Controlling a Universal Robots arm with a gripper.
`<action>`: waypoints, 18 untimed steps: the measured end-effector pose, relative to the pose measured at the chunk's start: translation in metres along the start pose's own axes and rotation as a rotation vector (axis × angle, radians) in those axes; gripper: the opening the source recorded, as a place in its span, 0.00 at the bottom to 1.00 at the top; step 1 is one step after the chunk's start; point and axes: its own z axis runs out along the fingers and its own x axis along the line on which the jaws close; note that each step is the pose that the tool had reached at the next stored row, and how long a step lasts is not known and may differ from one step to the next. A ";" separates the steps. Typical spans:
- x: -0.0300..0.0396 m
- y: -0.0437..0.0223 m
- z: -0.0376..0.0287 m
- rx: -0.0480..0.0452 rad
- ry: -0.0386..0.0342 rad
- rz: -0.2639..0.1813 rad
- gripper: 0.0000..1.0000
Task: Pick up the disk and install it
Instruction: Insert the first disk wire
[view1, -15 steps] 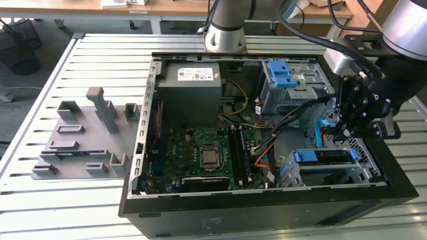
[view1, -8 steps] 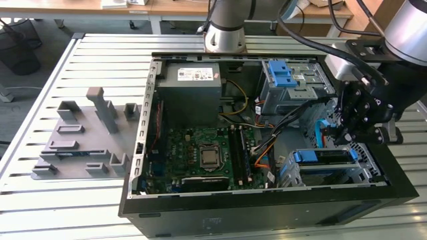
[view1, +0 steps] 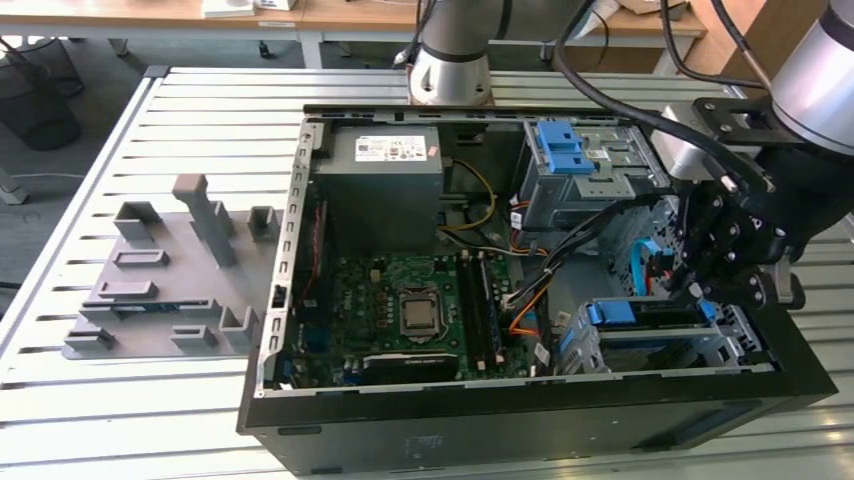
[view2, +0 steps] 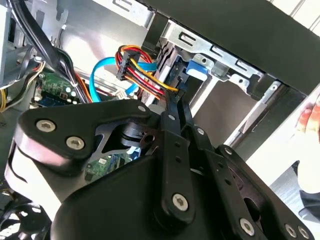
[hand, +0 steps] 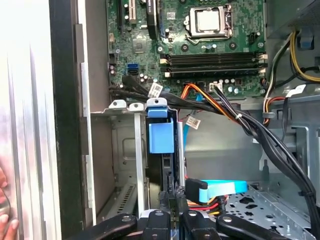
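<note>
The disk (hand: 161, 136) stands on edge in the metal drive cage (hand: 117, 145), in a corner of the open computer case (view1: 534, 425), with its blue rail end showing. The jaws are drawn narrow, tips nearly together at the disk's rear edge, just beside the coloured power wires (view2: 145, 75). The case lies on the slatted counter (view1: 134, 400).

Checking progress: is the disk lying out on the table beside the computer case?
No, the disk stands in the drive cage inside the case, its blue carrier end showing in the first wrist view.
</note>
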 end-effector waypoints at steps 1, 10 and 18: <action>0.0000 0.0000 0.0005 -0.0010 0.0001 0.004 0.16; 0.0003 0.0001 0.0064 -0.0015 -0.0002 0.006 0.16; 0.0003 0.0000 0.0089 -0.0019 -0.0002 0.006 0.16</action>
